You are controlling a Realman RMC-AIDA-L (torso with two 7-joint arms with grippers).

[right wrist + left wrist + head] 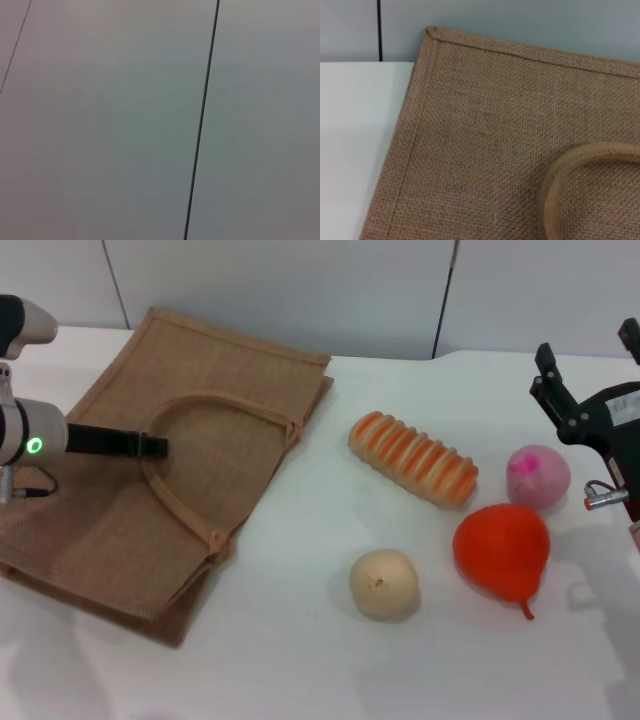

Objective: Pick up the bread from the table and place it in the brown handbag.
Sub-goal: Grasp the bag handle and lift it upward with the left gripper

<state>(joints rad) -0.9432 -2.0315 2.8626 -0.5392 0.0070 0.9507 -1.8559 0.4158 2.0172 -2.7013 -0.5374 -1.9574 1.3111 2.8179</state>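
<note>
While flat on the smooth white table (pixel 300 660), ribbed striped bread (pixel 414 458), woven jute brown handbag (pixel 120 520); left gripper's state unclear, right gripper open.

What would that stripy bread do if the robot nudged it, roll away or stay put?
The bread is a long ribbed loaf lying flat on the table, so it would probably slide or pivot rather than roll far. Pushed from its long side, it might roll a little. Its ridges likely give some grip.

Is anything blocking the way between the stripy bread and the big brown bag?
Nothing visible does. The bread lies on bare white table, with open tabletop between it and the brown handbag. The beige ball, pink ball and red pear sit on its other sides.
</note>
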